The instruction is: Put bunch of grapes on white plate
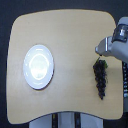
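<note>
The plate (38,66) lies flat on the counter (70,35), toward the exterior view's left, round, glossy and white, with nothing on it. The grapes (100,77) lie on the counter toward the exterior view's right, well apart from the plate, near the counter's edge on that side. The dark cluster runs lengthwise, roughly up and down in the picture, tapering to a point at its lower end, and a bit of green shows at its top.

The arm (117,47) comes in from the upper corner at the exterior view's right, grey and white, slanting down toward the top of the grapes. The tool (101,56) sits right at the green end of the cluster, where its dark tip seems to meet the stem. The picture is small and blurred there, so I cannot tell whether the tool is released or clenched, or whether it really touches the grapes at all.
</note>
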Action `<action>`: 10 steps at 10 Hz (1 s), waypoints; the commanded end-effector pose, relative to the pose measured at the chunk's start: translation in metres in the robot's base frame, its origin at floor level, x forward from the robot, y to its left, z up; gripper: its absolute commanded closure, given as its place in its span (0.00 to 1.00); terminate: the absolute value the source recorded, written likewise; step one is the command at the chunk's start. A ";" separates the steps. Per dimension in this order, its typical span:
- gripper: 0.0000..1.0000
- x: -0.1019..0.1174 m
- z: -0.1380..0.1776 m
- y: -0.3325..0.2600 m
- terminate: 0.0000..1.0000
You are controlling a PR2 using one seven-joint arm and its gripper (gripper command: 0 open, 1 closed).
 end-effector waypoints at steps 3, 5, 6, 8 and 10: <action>0.00 -0.025 -0.070 0.008 0.00; 0.00 -0.032 -0.086 0.000 0.00; 0.00 -0.034 -0.095 -0.002 0.00; 0.00 -0.032 -0.109 0.002 0.00; 0.00 -0.032 -0.118 0.008 0.00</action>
